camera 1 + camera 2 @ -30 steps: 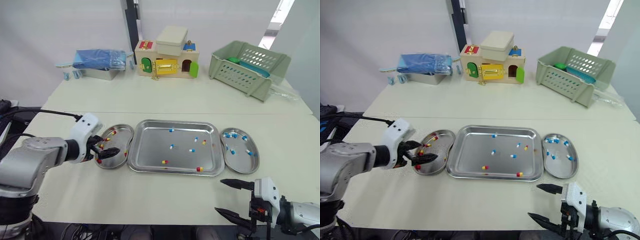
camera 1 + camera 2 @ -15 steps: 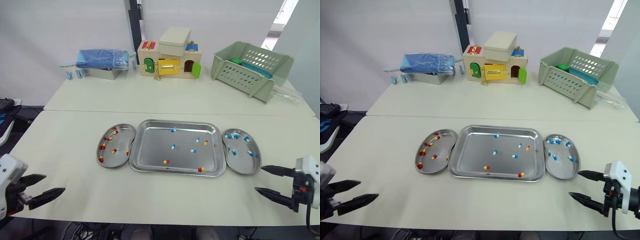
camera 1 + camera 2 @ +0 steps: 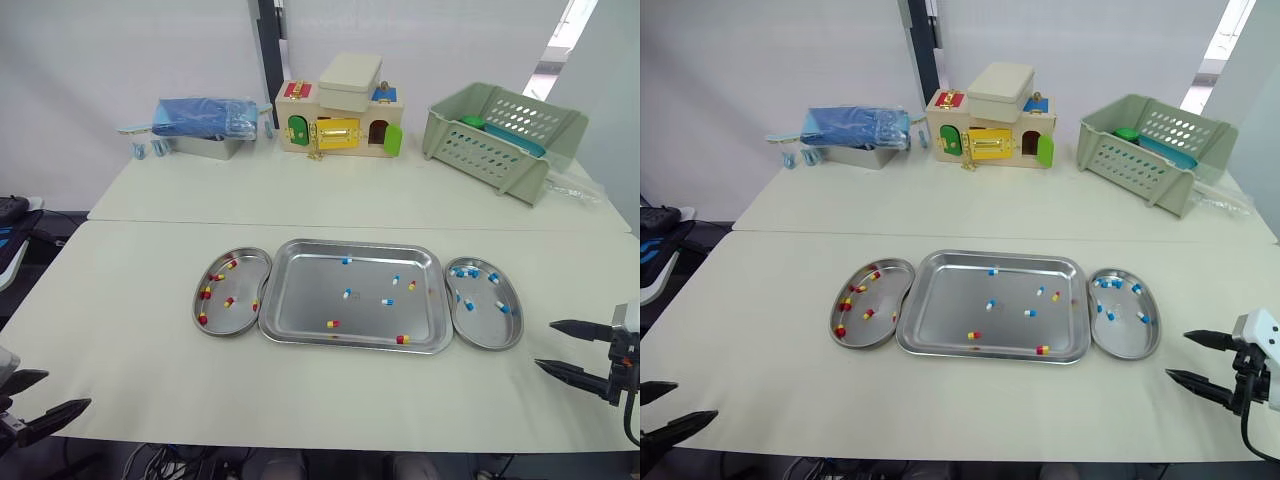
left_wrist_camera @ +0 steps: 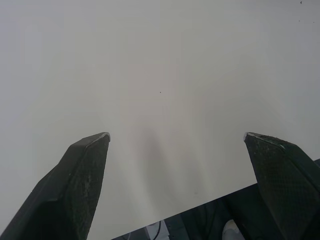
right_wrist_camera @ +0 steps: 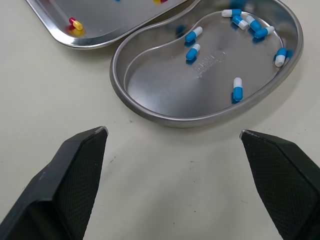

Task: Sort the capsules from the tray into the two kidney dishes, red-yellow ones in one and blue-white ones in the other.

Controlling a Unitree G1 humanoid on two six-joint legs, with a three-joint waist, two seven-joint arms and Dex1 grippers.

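The steel tray (image 3: pixel 310 300) lies mid-table with a few blue-white capsules (image 3: pixel 346 293) and red-yellow capsules (image 3: pixel 331 323) scattered in it. Against its left side sits a kidney dish (image 3: pixel 243 287) holding several red-yellow capsules. The kidney dish (image 3: pixel 482 318) on the right holds several blue-white ones (image 5: pixel 237 89). My left gripper (image 3: pixel 62 392) is open and empty over bare table at the front left corner, far from the dishes. To the right of the right dish (image 5: pixel 150 112), my right gripper (image 3: pixel 545 344) hangs open and empty, pointing at it.
Along the back of the table stand a metal box with a blue bundle (image 3: pixel 200 125), a toy house (image 3: pixel 340 120) and a green basket (image 3: pixel 500 135). The table's front edge (image 4: pixel 210 202) runs just under my left gripper.
My left gripper has left the left dish and drawn back to the front left corner. My right gripper has swung out from the front of the table to the right of the right dish.
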